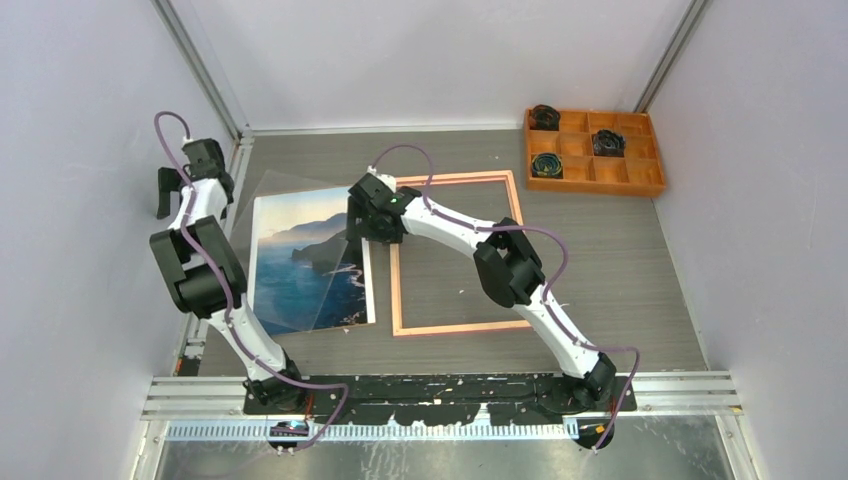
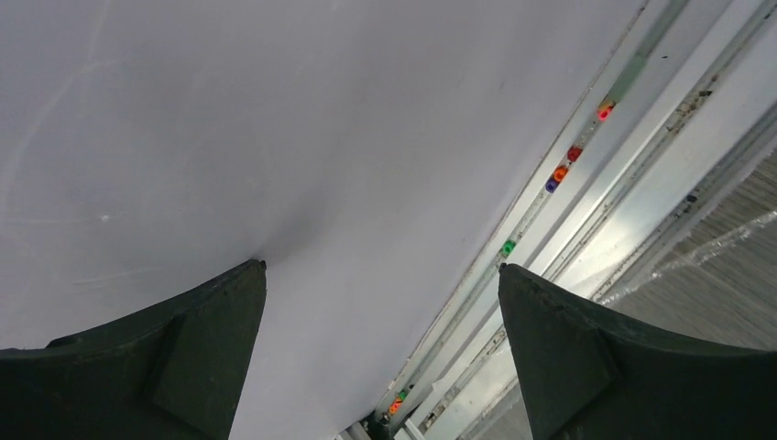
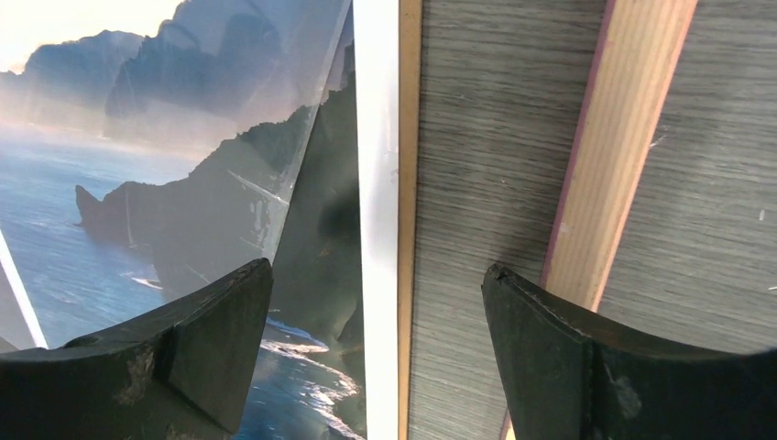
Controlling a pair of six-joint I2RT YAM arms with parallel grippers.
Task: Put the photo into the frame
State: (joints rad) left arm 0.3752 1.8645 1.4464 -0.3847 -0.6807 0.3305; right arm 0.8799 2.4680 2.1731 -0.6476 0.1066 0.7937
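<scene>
1. Top view: the photo (image 1: 310, 265) lies flat on the worktop (image 1: 600, 270), outside the frame (image 1: 455, 180) and just beside its left rail. A clear sheet (image 1: 285, 185) lies askew over the photo's left and middle part. An orange tray (image 1: 595, 185) sits in the far right corner.
2. Top view: I see the right gripper (image 1: 357, 238) over the photo's right edge, next to the frame's left rail. The left gripper (image 1: 168, 195) is raised at the far left by the wall, well apart from the photo.
3. Left wrist view: the left gripper (image 2: 380, 357) has its fingers (image 2: 183, 367) spread wide with nothing between them. I see the grey wall, a metal rail and some worktop behind them.
4. Right wrist view: the right gripper (image 3: 376, 357) has its fingers (image 3: 183, 357) spread and holds nothing. One finger is over the photo (image 3: 165, 202), the other over the frame (image 3: 614, 156) rail, which is tan with a pink edge. Bare worktop shows between them. I cannot tell whether the fingertips touch anything.
</scene>
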